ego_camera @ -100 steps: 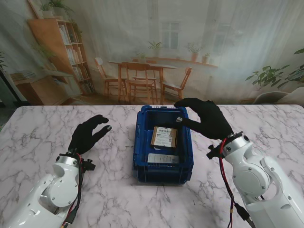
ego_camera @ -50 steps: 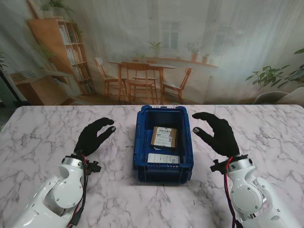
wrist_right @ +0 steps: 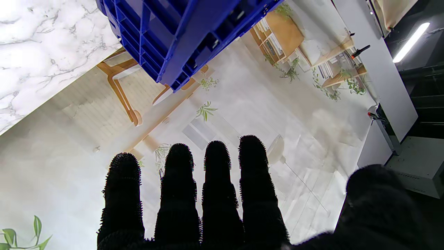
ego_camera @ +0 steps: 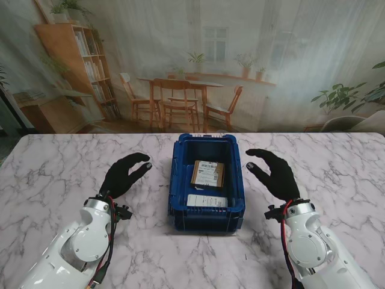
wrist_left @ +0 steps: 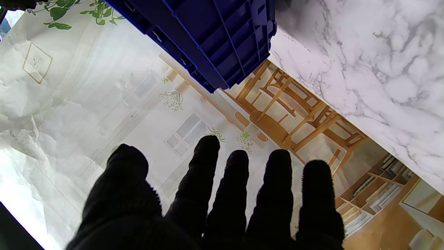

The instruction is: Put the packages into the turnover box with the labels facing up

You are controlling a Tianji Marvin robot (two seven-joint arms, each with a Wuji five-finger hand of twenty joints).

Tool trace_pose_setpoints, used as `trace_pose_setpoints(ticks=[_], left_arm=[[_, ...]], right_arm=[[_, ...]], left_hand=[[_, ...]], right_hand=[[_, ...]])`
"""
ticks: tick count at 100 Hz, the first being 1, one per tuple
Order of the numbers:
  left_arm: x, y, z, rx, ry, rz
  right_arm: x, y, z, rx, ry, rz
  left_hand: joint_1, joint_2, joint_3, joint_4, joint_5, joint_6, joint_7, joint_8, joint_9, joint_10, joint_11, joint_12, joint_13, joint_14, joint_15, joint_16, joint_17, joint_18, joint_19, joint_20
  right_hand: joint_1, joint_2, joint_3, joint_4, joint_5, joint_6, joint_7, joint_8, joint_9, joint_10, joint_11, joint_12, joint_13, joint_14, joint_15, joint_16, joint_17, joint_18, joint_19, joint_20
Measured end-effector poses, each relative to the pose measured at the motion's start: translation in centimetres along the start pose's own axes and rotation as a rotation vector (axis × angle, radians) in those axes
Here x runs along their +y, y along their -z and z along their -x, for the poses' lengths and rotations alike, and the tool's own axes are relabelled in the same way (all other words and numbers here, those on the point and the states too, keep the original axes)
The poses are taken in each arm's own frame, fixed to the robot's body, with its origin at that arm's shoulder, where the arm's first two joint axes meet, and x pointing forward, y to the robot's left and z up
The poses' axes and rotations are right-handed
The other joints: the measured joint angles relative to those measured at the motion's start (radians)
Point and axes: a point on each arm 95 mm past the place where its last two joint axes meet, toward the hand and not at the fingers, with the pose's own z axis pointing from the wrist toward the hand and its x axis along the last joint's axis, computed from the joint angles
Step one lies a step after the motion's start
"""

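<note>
Both packages, the brown one (ego_camera: pixel 207 173) and the white one (ego_camera: pixel 206 200), lie label-up inside our turnover box (ego_camera: pixel 175 180), midway between our left hand (ego_camera: pixel 123 175) and right hand (ego_camera: pixel 274 174), both spread and holding nothing.

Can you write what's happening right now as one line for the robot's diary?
left hand: open, beside box | right hand: open, beside box | blue turnover box: brown package label up, white package inside
</note>
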Motion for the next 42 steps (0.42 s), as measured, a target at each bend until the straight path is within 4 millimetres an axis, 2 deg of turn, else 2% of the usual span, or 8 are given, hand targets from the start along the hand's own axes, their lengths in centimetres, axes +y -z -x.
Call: trace_pose_setpoints(ticks=[42], left_arm=[[-1.3,-1.0,0.9,-0.003,-0.033,-0.035]], right_arm=[[0.1,-0.6,1.0,-0.026,-0.019,0.009]], left_hand=[[0.0,0.0,0.0,0.0,0.0,0.001,0.0,0.0,0.0,0.0,0.0,0.0,0.0,0.0,0.0,0.01,0.0,0.0,0.0,0.006]], right_hand=[[0.0,0.0,0.0,0.0,0.0,0.0,0.0,0.0,0.0,0.0,0.0,0.0,0.0,0.0,0.0,0.0,0.0,0.0,-0.011,0.0]])
